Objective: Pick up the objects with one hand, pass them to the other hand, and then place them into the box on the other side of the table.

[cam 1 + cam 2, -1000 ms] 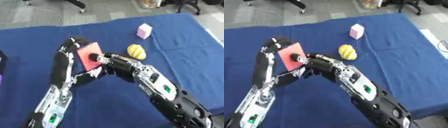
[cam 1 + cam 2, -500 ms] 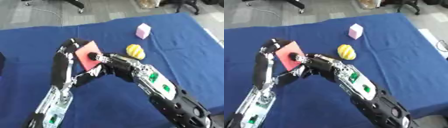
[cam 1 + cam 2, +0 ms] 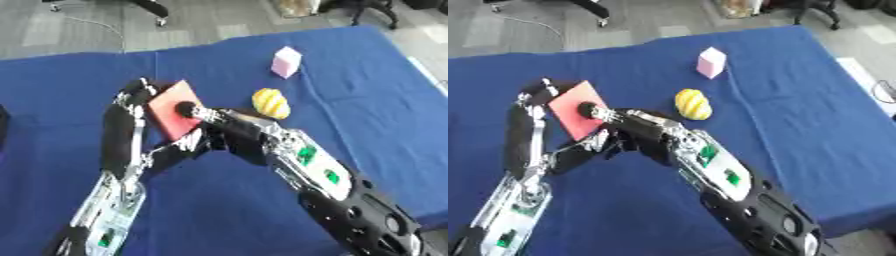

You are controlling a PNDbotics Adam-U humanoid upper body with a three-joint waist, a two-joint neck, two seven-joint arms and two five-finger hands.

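Note:
A flat red block is held up above the blue table, left of centre. My left hand is at its upper left edge, fingers curled over it. My right hand meets it from the right, with a dark fingertip pressed on the red face and other fingers running down behind the block. Both hands are on the block at once. A yellow ridged object lies on the cloth just right of my right hand. A pink cube stands further back.
A dark box edge shows at the far left of the table. Grey floor and chair legs lie beyond the far table edge. Open blue cloth stretches to the right and along the front.
Hardly anything differs: both hands stay on the red block at the same spot above the table.

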